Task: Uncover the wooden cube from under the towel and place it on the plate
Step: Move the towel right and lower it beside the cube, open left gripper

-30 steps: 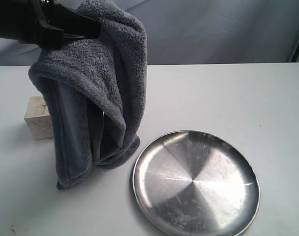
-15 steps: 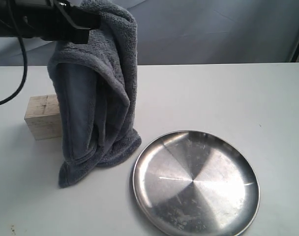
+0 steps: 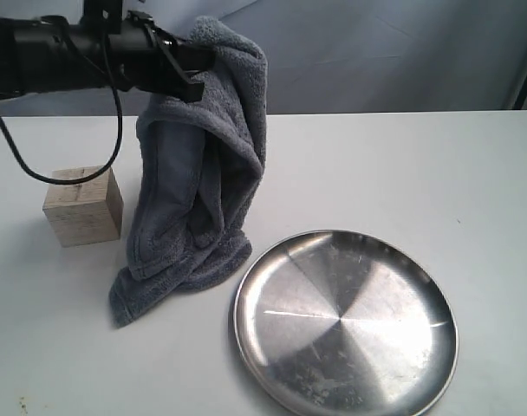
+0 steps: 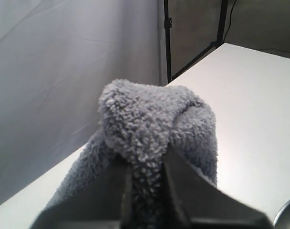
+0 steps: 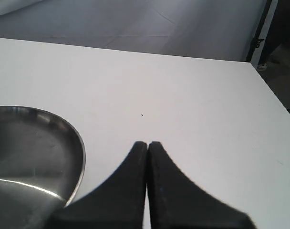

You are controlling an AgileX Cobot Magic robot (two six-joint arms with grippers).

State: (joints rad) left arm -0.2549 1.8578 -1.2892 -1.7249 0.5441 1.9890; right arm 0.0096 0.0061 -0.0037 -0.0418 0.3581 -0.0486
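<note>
My left gripper (image 3: pixel 194 68) is shut on the top fold of the dark grey towel (image 3: pixel 203 182) and holds it up above the table. The towel hangs down, its lower end resting crumpled on the white table. In the left wrist view the towel (image 4: pixel 154 129) bulges out between the two fingers (image 4: pixel 192 191) of the left gripper (image 4: pixel 147 164). The wooden cube (image 3: pixel 83 206) stands uncovered on the table to the left of the towel. The silver plate (image 3: pixel 346 322) lies at the front right, its rim (image 5: pixel 80 152) also in the right wrist view. My right gripper (image 5: pixel 148 145) is shut and holds nothing.
The white table (image 3: pixel 402 173) stretches back to a grey cloth backdrop (image 3: pixel 385 52). A black cable (image 3: pixel 38 169) loops down from the left arm above the cube. A dark stand (image 4: pixel 166 38) rises beyond the table's far edge.
My left gripper has carried the towel to the right, off the cube. The cube, half hidden a second ago, now shows in full. The plate has not moved.
</note>
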